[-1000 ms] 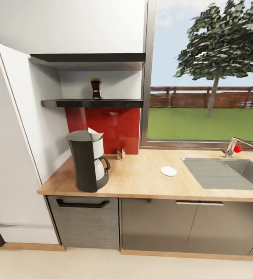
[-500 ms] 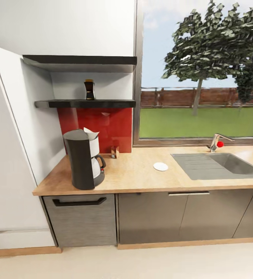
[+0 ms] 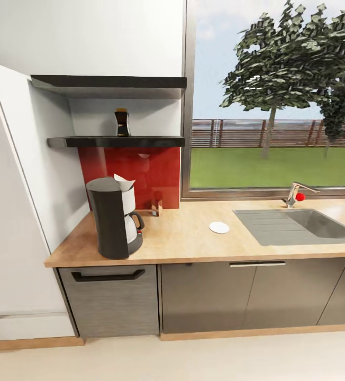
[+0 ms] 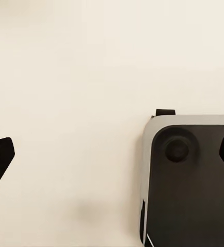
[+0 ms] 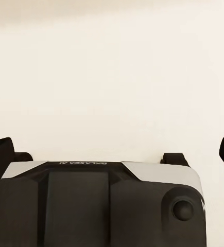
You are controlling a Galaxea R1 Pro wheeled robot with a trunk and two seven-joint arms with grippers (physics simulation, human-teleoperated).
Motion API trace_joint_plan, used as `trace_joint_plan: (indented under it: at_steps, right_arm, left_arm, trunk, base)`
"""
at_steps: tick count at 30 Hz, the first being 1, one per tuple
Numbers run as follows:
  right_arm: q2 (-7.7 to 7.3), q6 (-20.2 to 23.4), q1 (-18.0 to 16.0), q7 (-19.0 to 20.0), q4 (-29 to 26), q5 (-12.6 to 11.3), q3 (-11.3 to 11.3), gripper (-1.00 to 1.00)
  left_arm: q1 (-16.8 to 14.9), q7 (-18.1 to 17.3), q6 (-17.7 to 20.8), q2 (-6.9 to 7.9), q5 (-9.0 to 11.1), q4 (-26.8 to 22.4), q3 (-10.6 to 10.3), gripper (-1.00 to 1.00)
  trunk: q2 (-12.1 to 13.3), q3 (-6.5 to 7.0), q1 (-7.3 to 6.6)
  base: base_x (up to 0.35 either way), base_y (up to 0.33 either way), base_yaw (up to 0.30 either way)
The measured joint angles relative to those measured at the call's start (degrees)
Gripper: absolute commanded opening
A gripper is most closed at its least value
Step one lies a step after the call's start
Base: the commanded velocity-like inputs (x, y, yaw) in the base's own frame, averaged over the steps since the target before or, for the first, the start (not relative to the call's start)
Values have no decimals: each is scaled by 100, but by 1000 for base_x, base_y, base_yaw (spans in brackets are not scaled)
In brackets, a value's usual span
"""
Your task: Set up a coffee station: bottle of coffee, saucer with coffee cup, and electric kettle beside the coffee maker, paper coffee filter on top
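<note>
The black coffee maker (image 3: 113, 218) stands at the left end of the kitchen countertop (image 3: 183, 241). A white paper coffee filter (image 3: 123, 182) pokes up from its top. The bottle of coffee (image 3: 121, 123) stands on the thin kitchen shelf (image 3: 117, 142) above it. The saucer (image 3: 219, 227) lies bare on the counter near the sink. The coffee cup and the electric kettle are out of view. My left gripper (image 4: 112, 157) and right gripper (image 5: 112, 154) hang open over the pale floor, nothing between their fingers.
A sink (image 3: 299, 225) with a faucet (image 3: 295, 193) is set into the counter's right part. A small brown object (image 3: 156, 207) stands by the red backsplash. A tall white panel (image 3: 14, 211) bounds the counter's left. My own base (image 4: 189, 180) shows beneath the grippers.
The head view shifted during the first half second, so the counter sits more to the left and slightly farther off. It has held still since. Nothing on the counter or shelf moved.
</note>
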Motion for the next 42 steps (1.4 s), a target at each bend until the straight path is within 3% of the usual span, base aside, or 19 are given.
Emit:
trace_joint_plan:
  at_steps: [14, 20, 28, 33, 42]
  right_arm:
    - [-38, -9, 0, 5, 7, 56, 34, 100]
    - [-61, -15, 0, 6, 8, 178, 260, 100]
    - [-14, -7, 0, -24, 31, 197, 299, 100]
    - [-145, -2, 0, -23, 14, 175, 299, 100]
    - [-186, -1, 0, -26, 0, 161, 296, 100]
  left_arm:
    - [-26, -4, -1, 39, -20, -235, -6, 100]
    - [-24, -14, -2, 70, -39, -905, -9, 100]
    - [40, -13, 58, 42, -5, -645, 12, 100]
    - [47, 6, 47, 51, 0, -484, 29, 100]
    - [-5, 17, 28, 89, -11, -247, 7, 100]
  trunk:
    - [0, 0, 0]
    - [0, 0, 0]
    - [0, 0, 0]
    - [0, 0, 0]
    - [0, 1, 0]
  base:
    - [-21, 0, 0]
    - [-1, 0, 0]
    - [0, 0, 0]
    - [0, 0, 0]
    - [0, 0, 0]
